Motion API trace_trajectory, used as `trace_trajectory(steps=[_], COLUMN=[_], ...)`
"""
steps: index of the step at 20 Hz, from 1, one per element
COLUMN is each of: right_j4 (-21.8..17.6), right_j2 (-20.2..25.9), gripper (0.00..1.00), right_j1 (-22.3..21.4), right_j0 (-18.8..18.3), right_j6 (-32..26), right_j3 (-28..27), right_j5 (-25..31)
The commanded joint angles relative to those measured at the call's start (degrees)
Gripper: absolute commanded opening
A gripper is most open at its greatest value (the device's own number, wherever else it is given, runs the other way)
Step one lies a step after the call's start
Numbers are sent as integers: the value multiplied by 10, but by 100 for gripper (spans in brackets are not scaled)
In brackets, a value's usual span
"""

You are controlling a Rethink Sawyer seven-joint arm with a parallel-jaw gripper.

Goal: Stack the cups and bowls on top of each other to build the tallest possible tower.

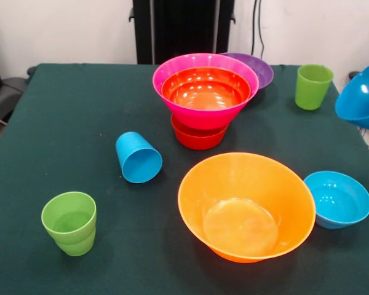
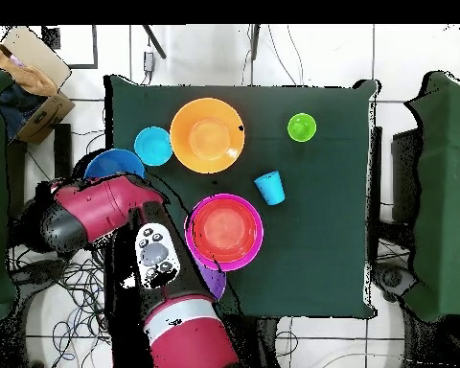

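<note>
Blue bowl (image 1: 363, 95) aloft off table edge, grip closed on bowl, tower (image 1: 203, 98) apart

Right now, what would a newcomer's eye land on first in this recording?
Probably the tower mid-table: a pink bowl with a red-orange one nested inside, sitting on another red-orange bowl. Next, the large orange bowl nearer the camera, a small blue bowl beside it. A sky blue cup lies tipped over.

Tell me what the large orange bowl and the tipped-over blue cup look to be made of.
Large orange bowl: apparently thin glossy plastic, slightly translucent, with bright highlights on its inner wall. Sky blue cup, lying on its side: likely smooth opaque plastic with a softer sheen.
</note>
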Motion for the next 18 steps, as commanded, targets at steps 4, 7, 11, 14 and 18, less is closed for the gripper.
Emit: trace_trajectory(steps=[4, 7, 11, 14, 18], right_j4=[17, 17, 11, 13, 10], right_j2=[34, 33, 37, 47, 63], gripper=[0, 0, 0, 0, 0], right_j1=[-41, -52, -62, -67, -70], right_j0=[-1, -4, -16, -28, -49], right_j6=[-33, -44, -65, -84, -116], right_j3=[-67, -89, -123, -144, -169], right_j5=[172, 208, 274, 317, 380])
